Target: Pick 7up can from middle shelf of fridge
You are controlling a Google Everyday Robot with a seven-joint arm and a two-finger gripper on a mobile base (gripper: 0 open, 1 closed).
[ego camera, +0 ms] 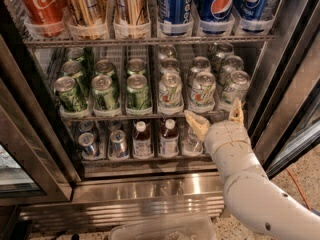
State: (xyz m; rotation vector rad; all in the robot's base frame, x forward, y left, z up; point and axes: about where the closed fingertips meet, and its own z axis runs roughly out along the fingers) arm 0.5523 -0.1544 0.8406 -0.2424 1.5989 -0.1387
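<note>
White 7up cans stand upright in rows on the right of the fridge's middle shelf. The gripper hangs spread wide just below its front edge.

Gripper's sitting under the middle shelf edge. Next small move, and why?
Probably raise the gripper and centre it on the middle 7up can of the front row. Its open fingers sit just below the middle shelf front edge, and their midpoint falls between two front 7up cans, so closing now would likely grab nothing.
</note>
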